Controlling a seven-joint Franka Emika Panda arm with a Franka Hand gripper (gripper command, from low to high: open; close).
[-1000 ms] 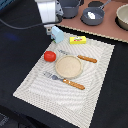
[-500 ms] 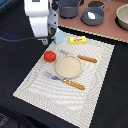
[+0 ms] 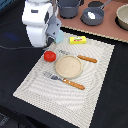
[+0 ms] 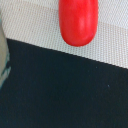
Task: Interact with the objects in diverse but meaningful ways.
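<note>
1 glossy red tomato (image 3: 49, 56) on striped placemat (image 3: 40, 85), smooth, rounded, not gripped, gripper (image 3: 39, 27) open

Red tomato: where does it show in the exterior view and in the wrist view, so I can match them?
Exterior view: the round red tomato lies on the striped beige placemat, beside the round beige plate.
Wrist view: the tomato fills the upper middle.
Shared landmark: the placemat's edge against the black table.
</note>
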